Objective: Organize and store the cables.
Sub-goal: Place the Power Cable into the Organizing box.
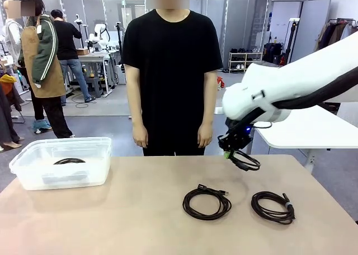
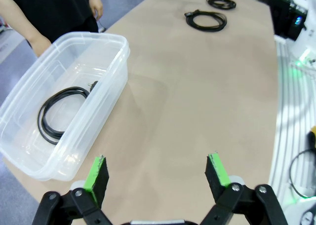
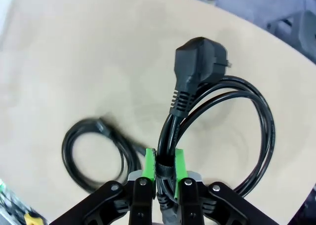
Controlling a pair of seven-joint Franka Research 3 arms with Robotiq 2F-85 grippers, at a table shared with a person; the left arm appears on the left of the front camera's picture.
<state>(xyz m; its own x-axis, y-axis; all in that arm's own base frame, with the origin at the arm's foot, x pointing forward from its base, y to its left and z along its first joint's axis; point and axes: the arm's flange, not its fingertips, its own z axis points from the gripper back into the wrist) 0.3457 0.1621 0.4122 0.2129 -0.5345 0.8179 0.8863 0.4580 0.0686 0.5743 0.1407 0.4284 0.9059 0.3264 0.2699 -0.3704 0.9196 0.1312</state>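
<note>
Stock of cables, four in all.

1. Held cable point(image 1: 241, 163) point(image 3: 197, 67): thick black coil with a moulded mains plug. My right gripper point(image 1: 232, 149) point(image 3: 164, 158) has its jaws clenched on the bound part of the coil, the green pads pressed to either side. The loop hangs in the air above the far right part of the tabletop point(image 1: 128, 210).
2. Binned cable point(image 1: 69, 161) point(image 2: 42, 119): thin black coil lying flat on the floor of the clear plastic bin point(image 1: 33, 149) point(image 2: 123, 52), which stands at the tabletop's left end.
3. Middle cable point(image 1: 185, 203) point(image 2: 190, 18): round coil lying loose on the tabletop, small plug ends at its far side.
4. Right-hand cable point(image 1: 256, 204) point(image 2: 217, 5): smaller coil just beside item 3, apart from it.

My left gripper point(image 2: 158, 170): jaws released, spread wide, nothing between them, hovering over the tabletop beside the bin.

A person point(image 1: 172, 70) stands at the far side, arms down.
</note>
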